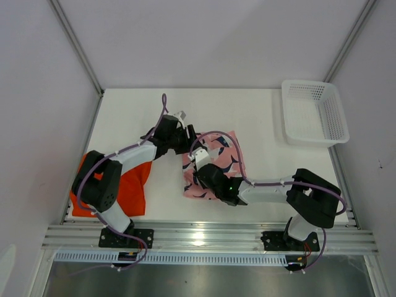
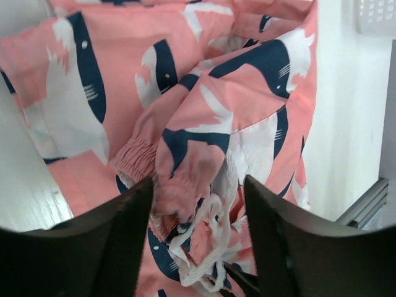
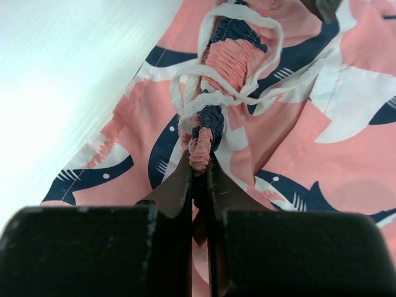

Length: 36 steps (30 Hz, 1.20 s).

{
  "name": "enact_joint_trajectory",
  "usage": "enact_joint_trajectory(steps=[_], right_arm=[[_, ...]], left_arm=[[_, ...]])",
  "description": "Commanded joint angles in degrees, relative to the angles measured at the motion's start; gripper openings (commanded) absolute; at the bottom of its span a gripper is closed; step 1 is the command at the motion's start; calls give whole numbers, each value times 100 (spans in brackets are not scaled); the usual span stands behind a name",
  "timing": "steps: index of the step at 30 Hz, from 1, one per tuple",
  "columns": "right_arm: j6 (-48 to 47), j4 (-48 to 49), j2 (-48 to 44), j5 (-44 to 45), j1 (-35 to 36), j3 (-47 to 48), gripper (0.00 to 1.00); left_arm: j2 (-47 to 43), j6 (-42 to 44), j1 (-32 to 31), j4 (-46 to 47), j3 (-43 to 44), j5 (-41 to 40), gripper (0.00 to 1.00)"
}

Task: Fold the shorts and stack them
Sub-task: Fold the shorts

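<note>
The pink shorts [image 1: 218, 162] with the navy-and-white fish print lie crumpled at the table's middle. My right gripper [image 1: 200, 172] is at their left edge, shut on the gathered elastic waistband [image 3: 207, 133], with the white drawstring [image 3: 185, 102] looped above the jaws [image 3: 200, 176]. My left gripper [image 1: 189, 138] is at the shorts' far left corner. It is open [image 2: 198, 238], and the bunched waistband and drawstring [image 2: 197, 232] sit between its fingers [image 2: 127, 238]. The orange shorts [image 1: 127, 189] lie flat at the near left, partly under the left arm.
A white mesh basket [image 1: 314, 111] stands at the far right corner; its corner also shows in the left wrist view [image 2: 376, 15]. The metal rail [image 1: 204, 235] runs along the near edge. White walls enclose the table.
</note>
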Motion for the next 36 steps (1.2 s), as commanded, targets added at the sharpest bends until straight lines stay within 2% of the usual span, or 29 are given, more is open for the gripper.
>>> enact_joint_trajectory(steps=[1, 3, 11, 15, 19, 20, 25, 30, 36], right_arm=[[-188, -6, -327, 365, 44, 374, 0], [-258, -32, -362, 391, 44, 444, 0], [-416, -181, -354, 540, -35, 804, 0], [-461, -252, -328, 584, -79, 910, 0], [-329, -279, -301, 584, -167, 893, 0], [-294, -296, -292, 576, -193, 884, 0], [-22, -340, -249, 444, -413, 849, 0], [58, -287, -231, 374, -484, 857, 0], [23, -349, -152, 382, -484, 1077, 0]], left_arm=[[-102, 199, 83, -211, 279, 61, 68], [-181, 225, 154, -273, 218, 8, 74], [-392, 261, 1023, -194, -178, 394, 79], [-620, 59, 1147, 95, -704, 299, 81], [-1103, -283, 1156, 728, -1477, 219, 73], [-1209, -345, 1147, 946, -1879, 193, 72], [-1816, -451, 1147, 1142, -2506, 149, 71], [-2045, -355, 1103, 1054, -2639, 236, 70], [-2001, -415, 629, 1106, -2797, 34, 65]])
